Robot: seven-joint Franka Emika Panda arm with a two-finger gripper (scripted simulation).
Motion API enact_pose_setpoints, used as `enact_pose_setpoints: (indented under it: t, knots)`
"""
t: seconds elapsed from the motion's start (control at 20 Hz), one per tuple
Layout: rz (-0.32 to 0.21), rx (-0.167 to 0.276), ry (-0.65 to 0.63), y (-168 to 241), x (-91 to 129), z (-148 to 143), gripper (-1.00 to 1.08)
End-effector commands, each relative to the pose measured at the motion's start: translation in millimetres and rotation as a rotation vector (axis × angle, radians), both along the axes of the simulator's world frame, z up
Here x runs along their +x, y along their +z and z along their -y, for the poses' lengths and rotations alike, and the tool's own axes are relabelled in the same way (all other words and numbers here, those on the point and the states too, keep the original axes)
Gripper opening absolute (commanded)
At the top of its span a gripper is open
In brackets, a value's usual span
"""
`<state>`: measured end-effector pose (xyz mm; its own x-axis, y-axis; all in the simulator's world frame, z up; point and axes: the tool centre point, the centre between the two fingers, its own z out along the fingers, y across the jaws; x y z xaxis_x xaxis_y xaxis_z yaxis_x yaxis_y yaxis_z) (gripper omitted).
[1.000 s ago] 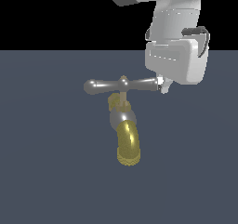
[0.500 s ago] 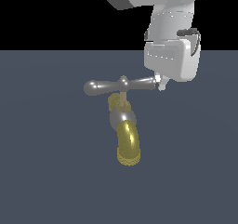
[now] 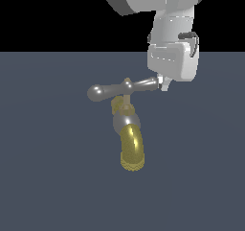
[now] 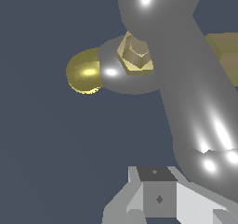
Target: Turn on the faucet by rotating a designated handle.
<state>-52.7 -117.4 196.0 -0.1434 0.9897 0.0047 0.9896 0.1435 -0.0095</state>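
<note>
- One end of the handle [image 3: 122,89], atop the faucet [image 3: 128,134], is contacted by the end effector [image 3: 163,85], placed there for leverage.
- Finger spacing cannot be determined.

A flat, dark blue-grey surface [image 3: 48,177] is seen across the lower part of the exterior view, with black above its far edge. It is plain and smooth, with no marks on it. One thing is carried by it: the faucet [image 3: 125,122], which is placed near the middle. A grey body and a shiny yellow spout [image 3: 131,148] are shown, and the spout is curved toward the front. In the wrist view, the same dark surface [image 4: 46,148] is seen behind the faucet [image 4: 109,67].
</note>
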Motion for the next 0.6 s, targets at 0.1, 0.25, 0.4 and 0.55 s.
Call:
enact_pose_setpoints:
  t: [0.1,0.25,0.4,0.55]
  knots:
    - [0.010,-0.003,0.007,2.1,16.9,-3.0,-1.00]
    - [0.010,-0.003,0.007,2.2,25.0,-3.1,-1.00]
    - [0.001,-0.005,-0.011,-0.5,19.9,6.6,-1.00]
    - [0.002,-0.004,-0.008,-0.1,30.5,-4.5,-1.00]
